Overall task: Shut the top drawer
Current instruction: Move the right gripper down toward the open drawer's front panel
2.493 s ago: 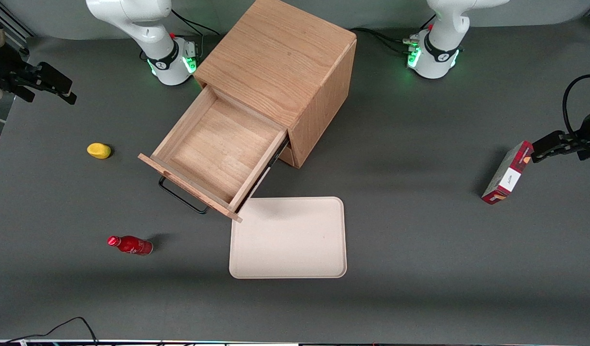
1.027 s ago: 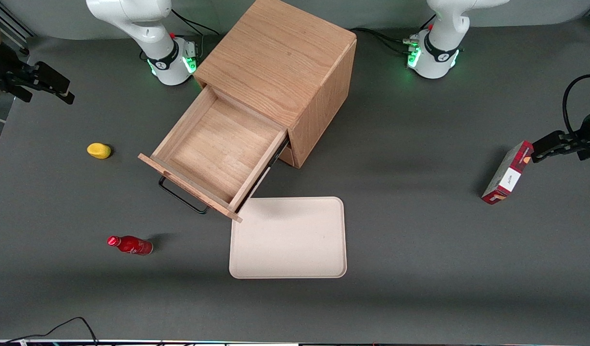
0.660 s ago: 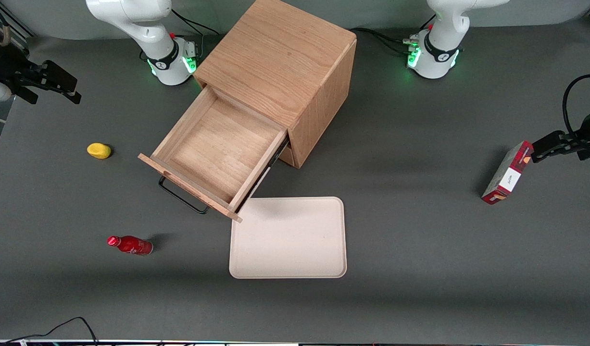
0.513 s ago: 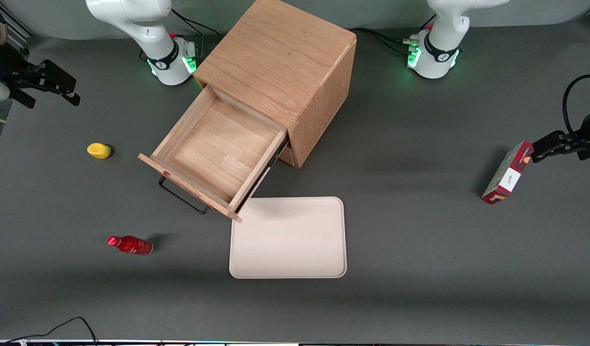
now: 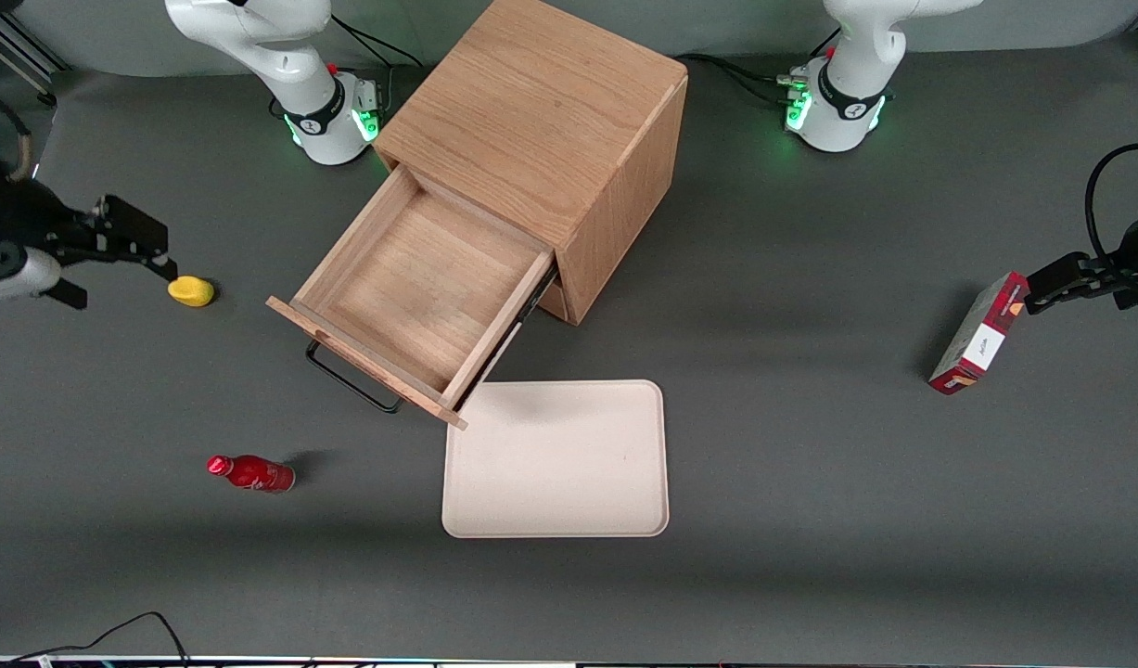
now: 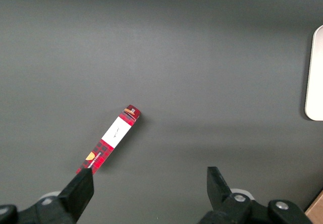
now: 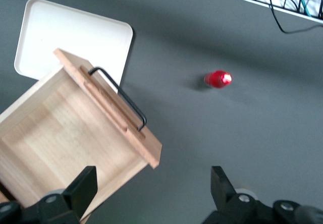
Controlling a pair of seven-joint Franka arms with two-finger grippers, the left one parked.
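A: top drawer (image 5: 418,293) status?

B: Pulled far out of the oak cabinet (image 5: 545,130). Nothing in it, bare wood floor visible in both the front and right wrist views. Black bar handle (image 5: 351,378) on its front face, pointing toward the front camera and the working arm's end of the table.

A: Gripper?

B: gripper (image 5: 128,250) hangs over the table at the working arm's end, well apart from the drawer, nothing in it. In the right wrist view the two fingers (image 7: 82,186) sit wide apart, so it's spread open. Just beside it in the front view is a small yellow object (image 5: 191,290), can't tell what it is.

A: Other containers?

B: Cream tray (image 5: 556,458) flat on the table, nearer the front camera than the cabinet, nothing on it. One corner tucks under the drawer's front corner in the front view; can't tell if they touch.

A: Anything hidden?

B: Lower drawer is covered by the open one. Slide rail shows only as a dark strip between drawer side and cabinet. The gripper's arm is cut off by the frame edge.

A: Rest of the table?

B: Red bottle (image 5: 251,472) standing upright, nearer the camera than the yellow object. Red plaid box (image 5: 979,334) toward the parked arm's end, label unreadable.
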